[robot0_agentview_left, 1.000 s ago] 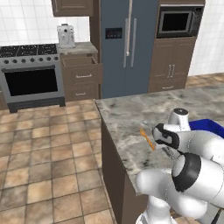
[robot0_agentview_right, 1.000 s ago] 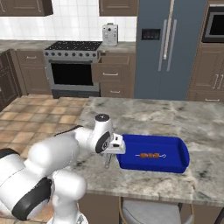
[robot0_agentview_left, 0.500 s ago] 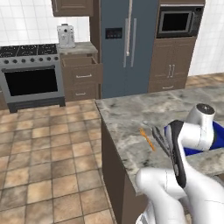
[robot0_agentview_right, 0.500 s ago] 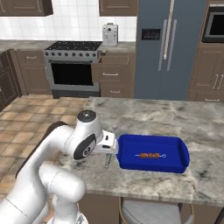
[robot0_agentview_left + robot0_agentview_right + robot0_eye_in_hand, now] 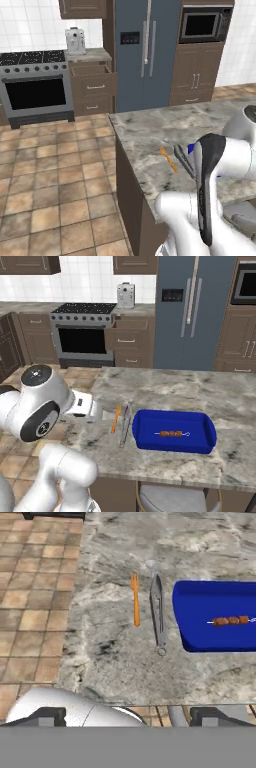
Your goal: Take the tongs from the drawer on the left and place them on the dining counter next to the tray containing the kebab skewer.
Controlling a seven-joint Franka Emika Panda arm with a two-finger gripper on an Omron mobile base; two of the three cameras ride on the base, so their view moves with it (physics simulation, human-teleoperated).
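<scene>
I see the tongs (image 5: pixel 158 614) lying flat on the dining counter (image 5: pixel 115 662), centre of the hand view, between an orange fork (image 5: pixel 135 599) on their left and the blue tray (image 5: pixel 200 642) holding 1 kebab skewer (image 5: pixel 230 620) on their right. My gripper (image 5: pixel 127 716) sits at the bottom edge, jaws spread wide, holding nothing. The drawer (image 5: pixel 90 76) stands open, upper left of the left base view.

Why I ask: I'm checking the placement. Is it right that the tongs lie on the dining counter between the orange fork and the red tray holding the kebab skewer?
One detail is wrong: the tray is blue, as the hand view shows. The tongs do lie on the dining counter between the orange fork and that tray with the kebab skewer.
</scene>
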